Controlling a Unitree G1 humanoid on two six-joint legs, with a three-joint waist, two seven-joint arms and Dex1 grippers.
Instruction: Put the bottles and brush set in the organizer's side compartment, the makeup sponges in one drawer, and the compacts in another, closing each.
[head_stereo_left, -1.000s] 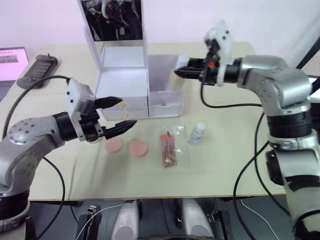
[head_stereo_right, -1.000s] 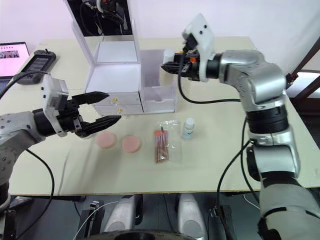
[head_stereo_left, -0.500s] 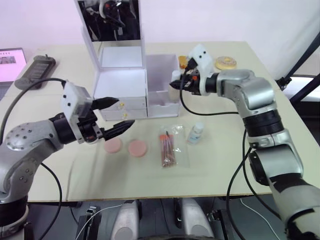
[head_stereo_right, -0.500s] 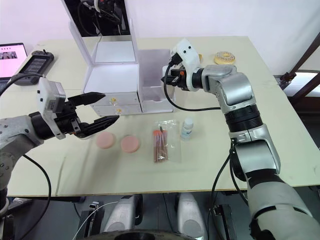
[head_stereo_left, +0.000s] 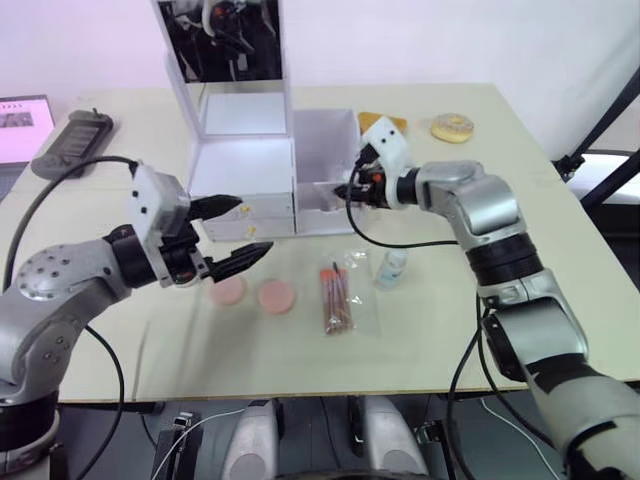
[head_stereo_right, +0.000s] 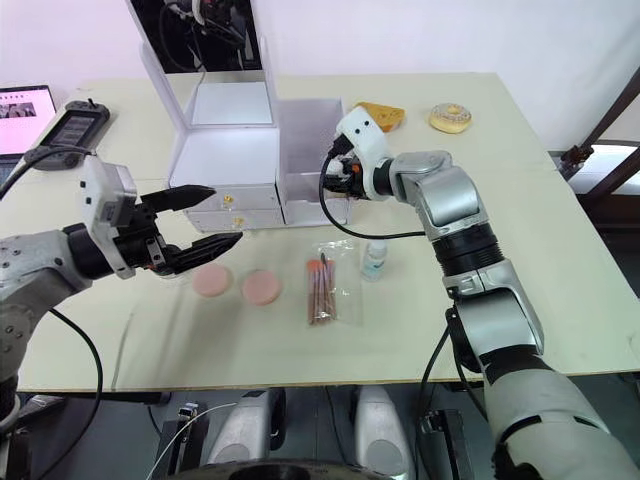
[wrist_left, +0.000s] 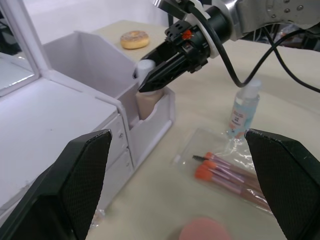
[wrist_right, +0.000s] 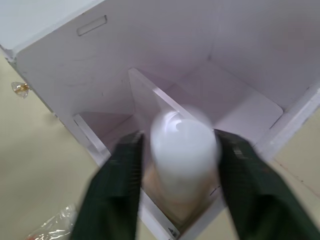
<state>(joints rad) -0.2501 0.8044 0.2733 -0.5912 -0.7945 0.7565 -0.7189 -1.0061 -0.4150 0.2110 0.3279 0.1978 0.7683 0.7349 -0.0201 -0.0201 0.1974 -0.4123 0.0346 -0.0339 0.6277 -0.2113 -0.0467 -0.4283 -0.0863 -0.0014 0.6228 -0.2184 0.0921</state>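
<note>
White acrylic organizer (head_stereo_left: 245, 180) is rigid. The right gripper (wrist_left: 150, 77) is opening around the white-capped beige bottle (wrist_left: 145, 97), lowered into the side compartment (head_stereo_left: 325, 195); it looks slick, so grip the cap. Left gripper (head_stereo_left: 240, 232) spread open, holding nothing.

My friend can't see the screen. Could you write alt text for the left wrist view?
The right gripper releases a white-capped beige bottle into the white organizer's side compartment. A clear bottle and bagged brush set wait on the table.
</note>
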